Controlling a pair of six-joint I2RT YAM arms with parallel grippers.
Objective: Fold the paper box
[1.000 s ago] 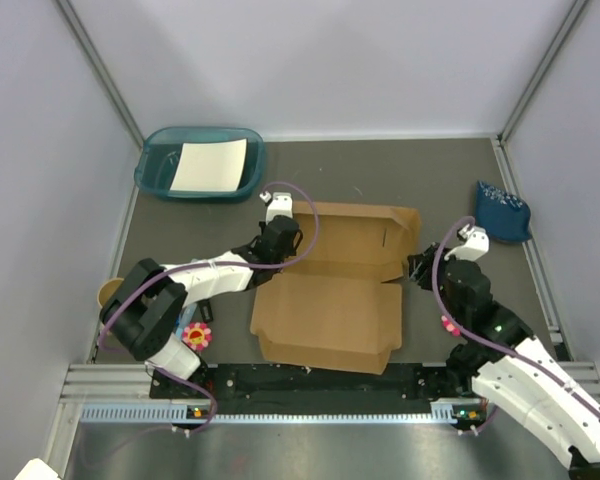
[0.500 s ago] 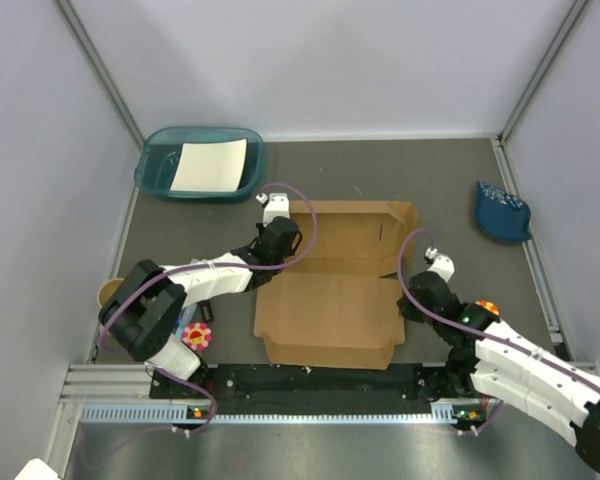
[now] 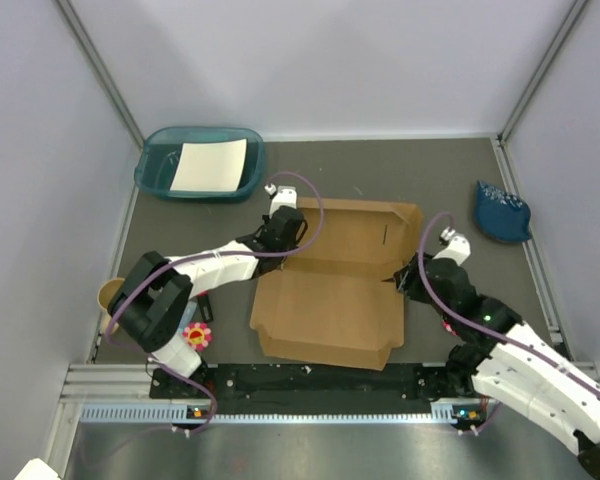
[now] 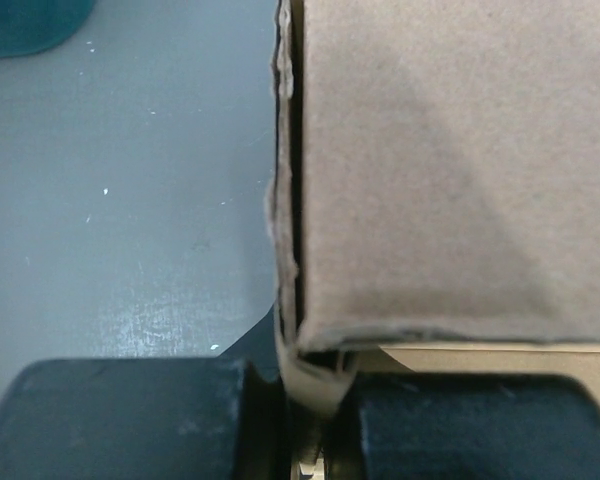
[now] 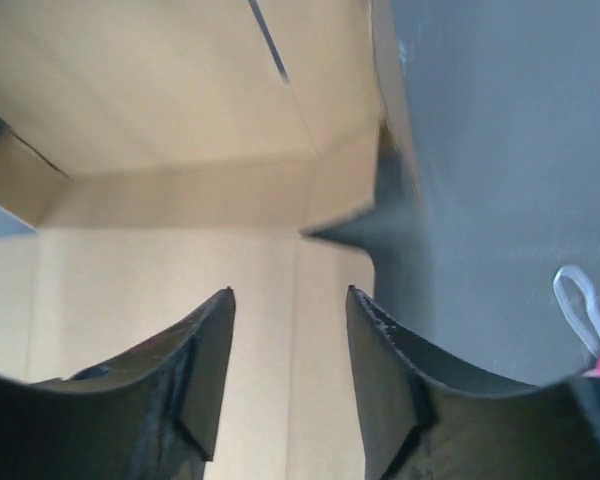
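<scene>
Right gripper [image 3: 408, 280] has moved twice in the last second. It dropped from the right side wall towards the near panel, and now it's back up at the right end of the fold line. Its own camera shows the jaws [image 5: 290, 300] partly open with nothing between them, just cardboard underneath and the right edge of the box beyond the tips. So it let go or re-aimed and holds nothing. Left gripper [image 3: 283, 228] has crept slightly towards the back and is clamped nearly closed on a thin cardboard edge at the box's left rear corner [image 4: 315, 400] — that grip looks solid. The paper box [image 3: 330, 310] sits mid-table between the two arms, well clear of the tray [image 3: 158, 165]. Its rear section has low walls up, and the big front panel lies roughly flat towards the arm bases; it has hardly shifted. My read: the left side is anchored and the right is mid-regrasp, so the fold hasn't advanced. The right needs a bite on the right wall or flap before anything closes — a one-sided pull could skew the box.
</scene>
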